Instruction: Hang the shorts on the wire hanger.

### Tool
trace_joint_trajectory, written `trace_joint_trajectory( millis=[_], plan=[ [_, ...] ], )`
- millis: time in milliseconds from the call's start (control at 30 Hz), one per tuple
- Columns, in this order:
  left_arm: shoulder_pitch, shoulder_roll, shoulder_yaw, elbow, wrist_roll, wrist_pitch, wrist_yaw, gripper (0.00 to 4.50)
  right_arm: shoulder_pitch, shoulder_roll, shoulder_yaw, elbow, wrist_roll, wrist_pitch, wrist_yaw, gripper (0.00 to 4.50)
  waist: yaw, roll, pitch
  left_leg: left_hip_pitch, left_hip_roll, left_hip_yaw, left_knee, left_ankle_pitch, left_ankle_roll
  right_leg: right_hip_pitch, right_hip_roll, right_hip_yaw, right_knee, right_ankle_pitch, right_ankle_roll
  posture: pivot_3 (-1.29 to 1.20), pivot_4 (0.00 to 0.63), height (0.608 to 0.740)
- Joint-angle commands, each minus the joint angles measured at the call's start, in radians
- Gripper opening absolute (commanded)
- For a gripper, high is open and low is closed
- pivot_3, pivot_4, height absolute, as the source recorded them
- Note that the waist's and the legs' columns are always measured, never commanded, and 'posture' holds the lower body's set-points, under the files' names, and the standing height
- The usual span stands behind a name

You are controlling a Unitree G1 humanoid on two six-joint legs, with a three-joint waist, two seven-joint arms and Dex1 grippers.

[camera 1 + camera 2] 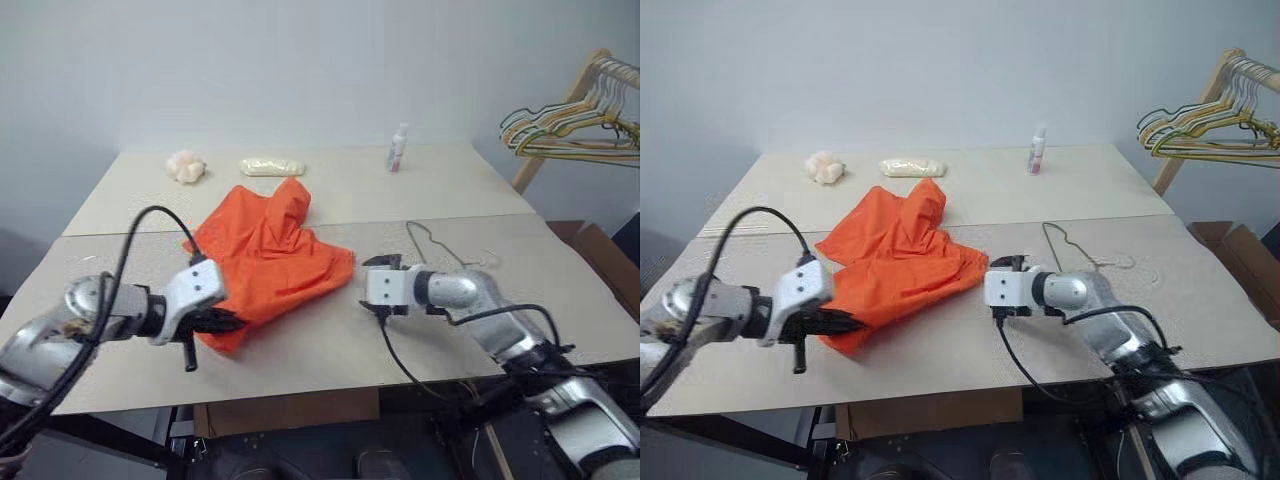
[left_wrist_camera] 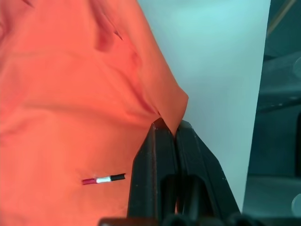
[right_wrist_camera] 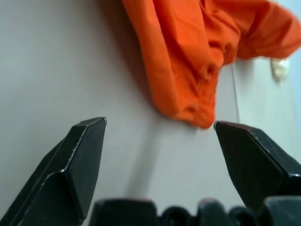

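Just no readable writing: left hand [image 2: 167, 129] clenched on the shorts [image 1: 265, 255], right hand [image 3: 160, 136] released nearby.

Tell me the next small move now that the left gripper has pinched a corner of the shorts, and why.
Probably ease the right gripper forward and close it on the waistband corner just ahead. Its fingers stand wide open, facing the gathered edge of the shorts, while the left gripper is shut on the opposite corner. A second grip would likely let both arms spread the fabric before going for the wire hanger on the table.

Silver metal arms, white wrist housings, black two-fingered grippers, looping black cables
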Motion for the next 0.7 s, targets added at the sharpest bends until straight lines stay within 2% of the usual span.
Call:
trace_joint_trajectory(
  millis=[33, 133, 300, 400, 700],
  plan=[
    [0.036, 0.026, 0.103, 0.008, -0.009, -0.067, -0.058, 0.04, -0.078, 0.070, 0.013, 0.149, -0.076, -0.139, -0.113, 4.28, 0.002, 0.000, 0.000, 0.000, 0.000, 0.000, 0.000, 0.000, 0.000, 0.000, 0.000, 0.000, 0.000, 0.000, 0.000, -0.04, 0.000, 0.740],
    [0.083, 0.030, 0.164, -0.005, -0.016, -0.075, -0.073, 0.04, -0.149, 0.143, 0.052, 0.320, -0.156, -0.220, -0.202, 4.28, 0.004, 0.000, 0.000, -0.001, 0.000, 0.000, 0.000, 0.000, -0.001, -0.002, 0.000, 0.001, 0.002, 0.000, 0.000, -0.02, 0.000, 0.740],
    [0.132, 0.022, 0.216, -0.042, -0.023, -0.059, -0.077, 0.04, -0.244, 0.203, 0.089, 0.558, -0.245, -0.325, -0.327, 4.28, 0.019, 0.000, 0.000, -0.001, 0.000, 0.001, 0.000, 0.001, -0.002, -0.005, 0.000, 0.002, 0.009, 0.000, 0.000, 0.00, 0.000, 0.740],
    [0.159, 0.019, 0.240, -0.063, -0.027, -0.048, -0.072, 0.00, -0.259, 0.194, 0.077, 0.607, -0.233, -0.405, -0.313, 3.37, 0.026, 0.000, 0.000, -0.001, 0.000, 0.001, 0.000, 0.001, -0.002, -0.005, 0.000, 0.002, 0.012, 0.000, 0.000, 0.01, 0.000, 0.740],
    [0.179, 0.011, 0.237, -0.051, -0.016, -0.074, -0.066, 0.00, -0.250, 0.126, 0.030, 0.594, -0.204, -0.537, -0.281, 0.15, 0.024, 0.000, 0.000, -0.001, 0.000, 0.001, 0.000, 0.001, -0.002, -0.006, 0.000, 0.002, 0.013, 0.000, 0.000, -0.01, 0.000, 0.740]
  ],
)
